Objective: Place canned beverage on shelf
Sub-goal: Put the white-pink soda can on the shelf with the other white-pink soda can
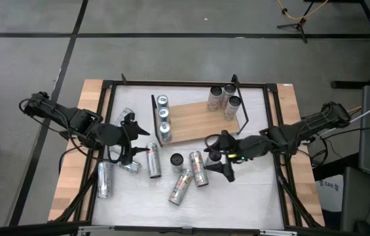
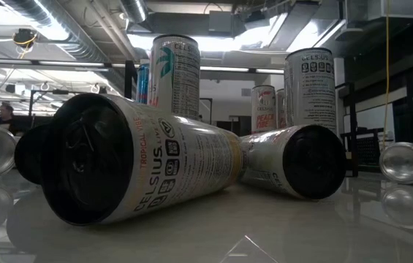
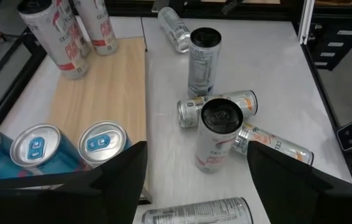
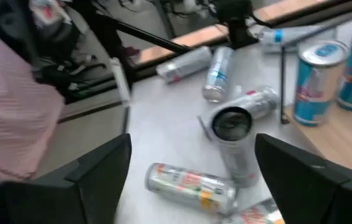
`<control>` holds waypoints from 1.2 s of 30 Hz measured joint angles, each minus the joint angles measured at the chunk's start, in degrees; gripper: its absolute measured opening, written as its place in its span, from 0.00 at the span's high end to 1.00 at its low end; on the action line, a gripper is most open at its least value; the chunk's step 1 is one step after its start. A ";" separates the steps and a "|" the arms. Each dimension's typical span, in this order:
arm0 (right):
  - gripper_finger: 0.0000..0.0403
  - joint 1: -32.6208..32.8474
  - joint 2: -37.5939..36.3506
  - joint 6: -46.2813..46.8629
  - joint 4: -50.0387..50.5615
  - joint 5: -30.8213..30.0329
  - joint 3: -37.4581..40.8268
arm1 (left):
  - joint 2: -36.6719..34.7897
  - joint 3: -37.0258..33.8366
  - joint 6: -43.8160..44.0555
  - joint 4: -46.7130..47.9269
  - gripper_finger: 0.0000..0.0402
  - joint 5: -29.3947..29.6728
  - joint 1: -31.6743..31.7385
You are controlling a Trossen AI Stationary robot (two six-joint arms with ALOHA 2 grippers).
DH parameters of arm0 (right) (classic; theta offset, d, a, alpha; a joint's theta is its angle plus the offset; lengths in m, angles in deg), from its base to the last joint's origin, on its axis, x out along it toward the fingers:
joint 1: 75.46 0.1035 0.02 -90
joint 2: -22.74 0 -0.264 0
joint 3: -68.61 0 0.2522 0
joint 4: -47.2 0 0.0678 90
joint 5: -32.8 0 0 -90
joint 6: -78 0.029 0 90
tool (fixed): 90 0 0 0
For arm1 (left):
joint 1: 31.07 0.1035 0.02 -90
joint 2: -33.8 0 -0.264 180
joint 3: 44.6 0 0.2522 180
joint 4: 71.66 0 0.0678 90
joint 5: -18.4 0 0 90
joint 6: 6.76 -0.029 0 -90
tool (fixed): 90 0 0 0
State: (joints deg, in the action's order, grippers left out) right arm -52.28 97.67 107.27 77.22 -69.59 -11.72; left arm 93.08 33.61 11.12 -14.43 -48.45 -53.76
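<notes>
Dark and two-fingered, the right gripper (image 1: 219, 159) hangs over the white tabletop (image 1: 250, 196) just off the near edge of the shelf (image 1: 198, 121), its fingers spread wide with nothing between them; beyond those fingers in its wrist view an upright can (image 4: 235, 140) stands on the table, with a fallen can (image 4: 191, 183) lying nearer the camera; the left gripper (image 1: 134, 139) sits by the shelf's left end, fingers likewise apart and empty; past them its wrist view shows an upright silver can (image 3: 216, 134) among several lying on their sides.

The shelf is a light-brown wooden board with black wire ends, resting on the table's far half between the two arms; three blue-topped cans (image 1: 164, 118) stand in a row at its left end and three pale cans (image 1: 224, 99) cluster at its right end; loose cans lie scattered on the table in front of it, several (image 1: 188, 177) near the middle and others toward the left edge; the low view is filled by a toppled Celsius can (image 2: 137, 168) lying end-on.
</notes>
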 joint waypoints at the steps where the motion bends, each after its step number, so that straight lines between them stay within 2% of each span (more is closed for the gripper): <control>1: 0.15 -0.50 0.64 0.00 0.10 0.00 0.00 | 0.02 0.00 0.00 0.01 0.33 -0.01 0.00; 10: 0.11 -3.49 6.00 3.35 0.26 -0.19 0.00 | 0.02 0.00 -0.27 0.04 0.33 0.01 0.00; 26: 0.12 -3.82 6.77 3.43 0.12 -0.59 0.00 | 0.04 0.00 -0.41 -0.47 0.33 0.16 0.01; 32: 0.12 -3.80 6.74 3.45 0.08 -2.58 -0.02 | 0.04 0.00 -0.40 -0.47 0.33 0.19 0.00; 36: 0.12 -3.79 6.74 3.47 -4.97 -3.67 -0.02 | 0.04 0.00 -0.40 -0.49 0.33 0.20 0.00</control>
State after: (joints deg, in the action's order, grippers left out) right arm -56.08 104.41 110.74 72.25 -73.25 -11.74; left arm 93.13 33.61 10.72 -14.92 -48.25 -53.75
